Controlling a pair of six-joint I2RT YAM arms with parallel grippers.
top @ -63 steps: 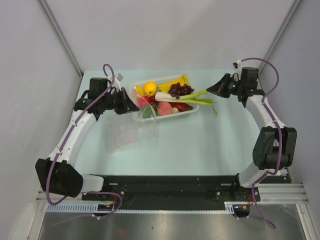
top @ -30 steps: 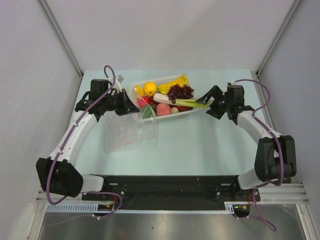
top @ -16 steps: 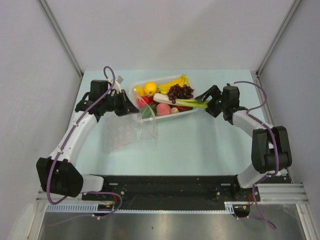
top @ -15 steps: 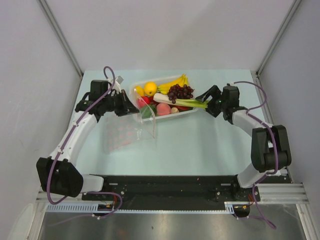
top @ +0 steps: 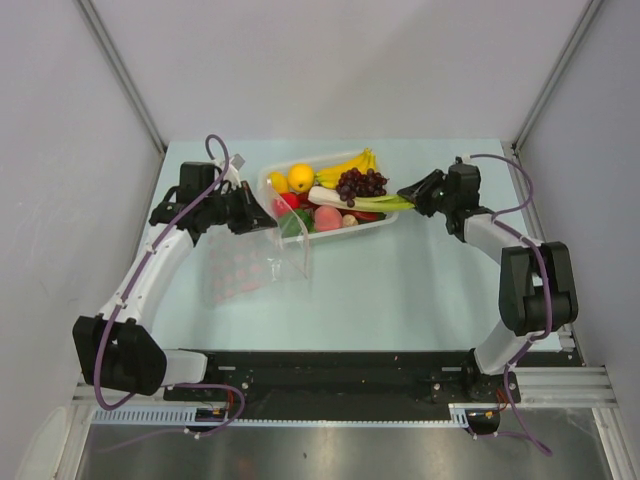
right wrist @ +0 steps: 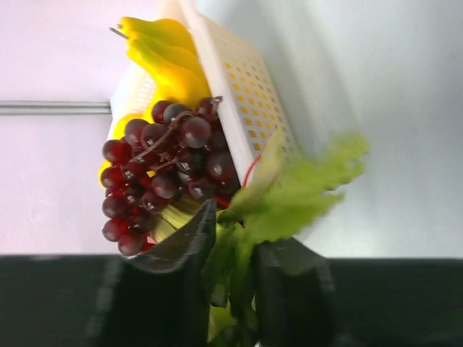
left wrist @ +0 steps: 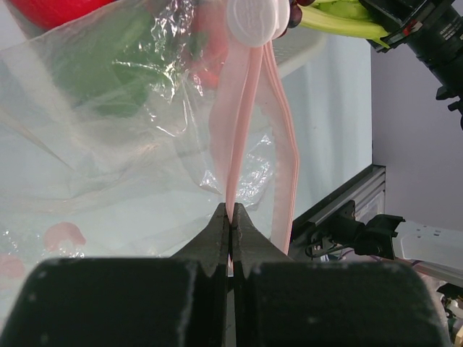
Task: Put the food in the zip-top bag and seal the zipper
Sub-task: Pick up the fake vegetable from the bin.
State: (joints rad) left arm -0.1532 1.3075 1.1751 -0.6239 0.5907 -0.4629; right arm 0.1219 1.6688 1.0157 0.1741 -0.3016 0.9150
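Note:
The food lies in the white basket (top: 380, 224): yellow bananas (top: 350, 165), purple grapes (top: 361, 181), an orange (top: 300, 177), a pink peach (top: 328, 217) and a green-white leafy stalk (top: 355, 198). My right gripper (top: 412, 192) is closing on the stalk's leafy end (right wrist: 289, 202) at the basket's right rim. The clear zip-top bag (top: 255, 268) lies left of the basket, its mouth raised. My left gripper (top: 268, 213) is shut on the pink zipper strip (left wrist: 239, 144); its white slider (left wrist: 255, 18) shows at the top.
Grey walls enclose the pale green table (top: 400, 290). The black rail (top: 330, 375) with both arm bases runs along the near edge. In the left wrist view, red and green food (left wrist: 101, 79) shows blurred through the bag film.
My right gripper has come down at the basket's right rim and is closing on the stalk's leaves. My left gripper has kept hold of the zipper strip.

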